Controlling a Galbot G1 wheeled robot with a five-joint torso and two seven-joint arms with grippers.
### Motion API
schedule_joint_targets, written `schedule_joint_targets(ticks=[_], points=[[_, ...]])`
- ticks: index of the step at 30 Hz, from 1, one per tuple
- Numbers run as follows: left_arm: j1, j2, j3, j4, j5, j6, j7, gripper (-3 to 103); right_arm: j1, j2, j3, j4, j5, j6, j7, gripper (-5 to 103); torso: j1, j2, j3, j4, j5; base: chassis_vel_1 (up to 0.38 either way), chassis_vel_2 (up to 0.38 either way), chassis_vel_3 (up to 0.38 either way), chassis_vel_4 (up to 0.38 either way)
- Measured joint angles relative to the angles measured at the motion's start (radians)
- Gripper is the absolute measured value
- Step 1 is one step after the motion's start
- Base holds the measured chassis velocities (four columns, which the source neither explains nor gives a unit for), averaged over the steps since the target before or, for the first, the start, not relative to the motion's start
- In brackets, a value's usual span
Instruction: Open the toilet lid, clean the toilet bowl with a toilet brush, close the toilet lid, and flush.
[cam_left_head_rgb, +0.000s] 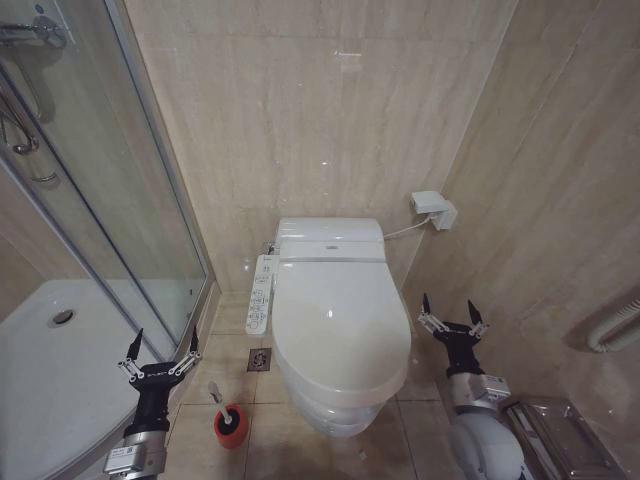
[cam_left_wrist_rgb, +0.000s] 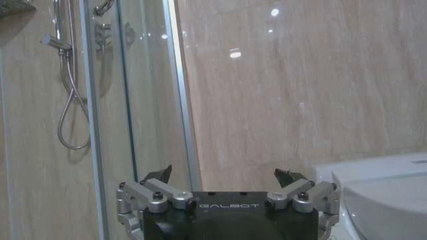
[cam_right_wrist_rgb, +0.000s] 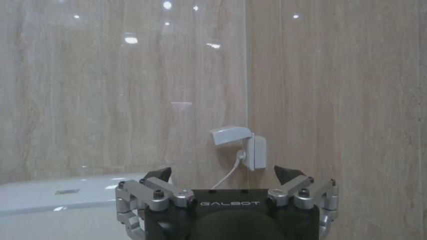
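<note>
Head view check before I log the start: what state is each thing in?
Glossy white oval toilet lid: closed.
Thin-handled toilet brush: standing in red cup holder on the floor.
Left gripper: open, empty, left of the toilet.
Right gripper: open, empty, right of the toilet.

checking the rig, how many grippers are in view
2: the left gripper open by the shower, above the toilet brush; the right gripper open on the toilet lid's other side.
</note>
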Motion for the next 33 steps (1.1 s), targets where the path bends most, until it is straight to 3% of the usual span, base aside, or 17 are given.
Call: schedule_joint_targets(ticks=[33], points=[[0.000, 0.000, 0.000, 0.000, 0.000, 0.000, 0.000, 100, 0.000, 0.000, 0.000, 0.000, 0.001, 0.000, 0.001, 100, 0.000, 0.000, 0.000, 0.0000, 0.0000, 0.000, 0.000, 0.000, 0.000]])
